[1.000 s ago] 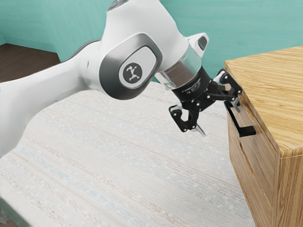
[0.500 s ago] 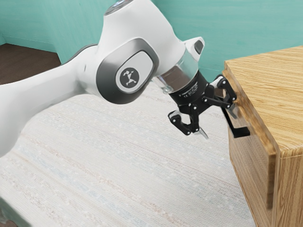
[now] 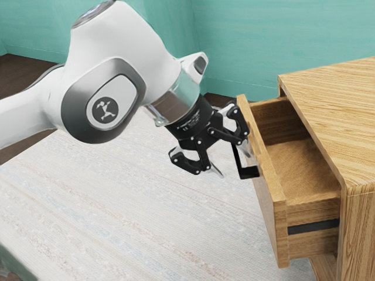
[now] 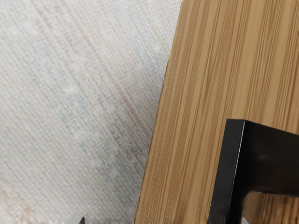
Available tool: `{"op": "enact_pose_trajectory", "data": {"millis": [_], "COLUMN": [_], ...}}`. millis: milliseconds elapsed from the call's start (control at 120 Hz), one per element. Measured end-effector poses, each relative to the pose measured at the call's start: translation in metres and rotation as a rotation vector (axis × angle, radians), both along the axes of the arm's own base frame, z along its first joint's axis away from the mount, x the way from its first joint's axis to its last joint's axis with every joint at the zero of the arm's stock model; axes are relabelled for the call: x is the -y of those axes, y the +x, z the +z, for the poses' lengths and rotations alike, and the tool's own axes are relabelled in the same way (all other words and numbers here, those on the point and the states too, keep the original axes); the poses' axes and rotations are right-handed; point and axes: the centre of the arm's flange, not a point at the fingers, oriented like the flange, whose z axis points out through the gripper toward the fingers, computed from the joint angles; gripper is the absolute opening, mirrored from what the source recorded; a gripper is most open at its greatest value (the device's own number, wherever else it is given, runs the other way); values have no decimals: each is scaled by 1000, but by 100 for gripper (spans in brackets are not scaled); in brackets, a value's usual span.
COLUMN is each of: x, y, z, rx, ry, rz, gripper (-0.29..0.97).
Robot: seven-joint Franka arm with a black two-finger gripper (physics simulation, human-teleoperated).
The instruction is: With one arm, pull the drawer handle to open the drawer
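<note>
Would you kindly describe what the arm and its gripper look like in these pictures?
The arm wears smooth, glossy white shells, with a rounded grey joint cap carrying a small white emblem. A silvery metal ring leads to the black gripper, built of bolted linkage bars with pale fingertips.
</note>
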Motion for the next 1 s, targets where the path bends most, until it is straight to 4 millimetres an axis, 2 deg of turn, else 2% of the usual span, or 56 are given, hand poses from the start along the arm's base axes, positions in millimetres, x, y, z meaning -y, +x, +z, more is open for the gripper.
{"op": "enact_pose_trajectory", "data": {"millis": [183,283,383,550,1000], "x": [-6,-16,-22,-44,-62], "y": [-22,-36,-42,-58,-80], "z": [0,2,2,7,4], "rx": [7,12,15,28,40], "ry": [2,-1,-4,-14,-22], "rz": [6,21,30,61,86], "gripper": [31,31,31,31,31]}}
